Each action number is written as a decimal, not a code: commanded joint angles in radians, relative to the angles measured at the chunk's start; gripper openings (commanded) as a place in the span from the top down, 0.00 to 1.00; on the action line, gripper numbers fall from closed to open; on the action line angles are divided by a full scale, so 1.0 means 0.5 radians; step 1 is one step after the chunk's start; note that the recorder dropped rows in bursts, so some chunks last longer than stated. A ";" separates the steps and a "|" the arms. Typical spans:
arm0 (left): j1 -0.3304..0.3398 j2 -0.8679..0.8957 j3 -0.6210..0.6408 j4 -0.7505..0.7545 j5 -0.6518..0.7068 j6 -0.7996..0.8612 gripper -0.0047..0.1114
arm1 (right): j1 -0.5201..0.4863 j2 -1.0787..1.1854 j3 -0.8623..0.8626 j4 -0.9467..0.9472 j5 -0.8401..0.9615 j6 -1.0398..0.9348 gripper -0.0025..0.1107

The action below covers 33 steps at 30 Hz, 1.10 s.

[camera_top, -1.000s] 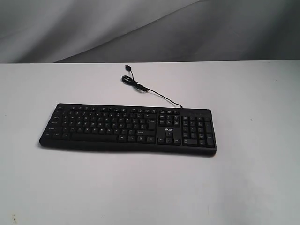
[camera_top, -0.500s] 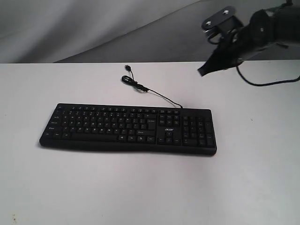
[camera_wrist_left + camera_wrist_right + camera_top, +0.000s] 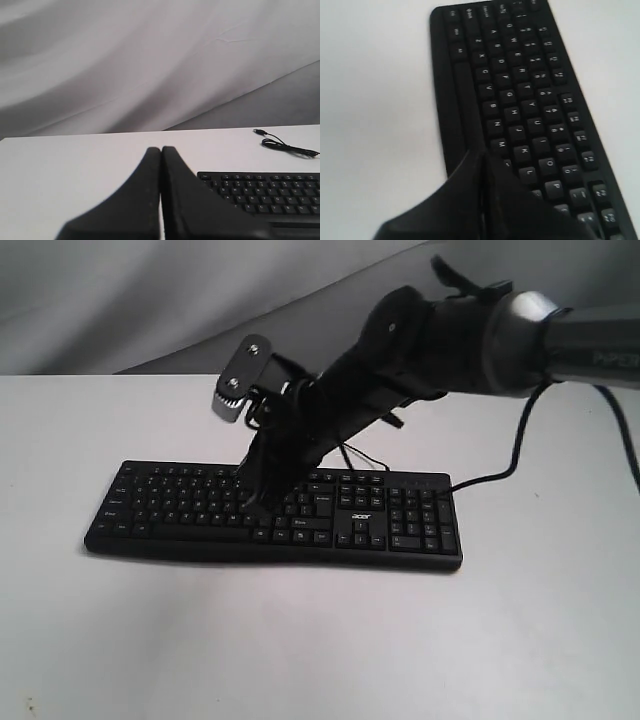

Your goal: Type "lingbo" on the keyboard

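The black keyboard (image 3: 400,525) lies flat across the middle of the white table, and it also shows in the left wrist view (image 3: 265,192) and the right wrist view (image 3: 520,100). My right gripper (image 3: 259,507) reaches across from the upper right, shut and empty, pointing down at the letter keys. In the right wrist view its tips (image 3: 482,152) sit by the M key, near the space bar's end; contact with a key cannot be told. My left gripper (image 3: 161,149) is shut and empty, well above the table off the keyboard's Esc corner. It is out of the exterior view.
The keyboard's thin black cable (image 3: 285,146) coils on the table behind it and ends in a USB plug (image 3: 258,131). The right arm (image 3: 470,330) hides most of that cable in the exterior view. A grey cloth backdrop (image 3: 150,300) hangs behind the table.
The right arm came in from the upper right and swung down and left. Its shut gripper now stands over the keyboard's letter keys. The keyboard has not moved.
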 commanded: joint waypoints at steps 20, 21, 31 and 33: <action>-0.013 -0.010 0.010 0.001 -0.019 -0.004 0.96 | 0.009 0.330 -0.036 0.255 -0.462 -0.249 0.98; -0.013 -0.010 0.010 0.001 -0.019 -0.004 0.96 | -0.004 0.340 -0.069 0.244 -0.423 -0.236 0.98; -0.013 -0.010 0.010 0.001 -0.019 -0.004 0.96 | -0.031 0.426 -0.281 0.096 -0.109 -0.080 0.98; -0.013 -0.010 0.010 0.001 -0.019 -0.004 0.96 | -0.041 0.444 -0.281 0.096 -0.100 -0.080 0.98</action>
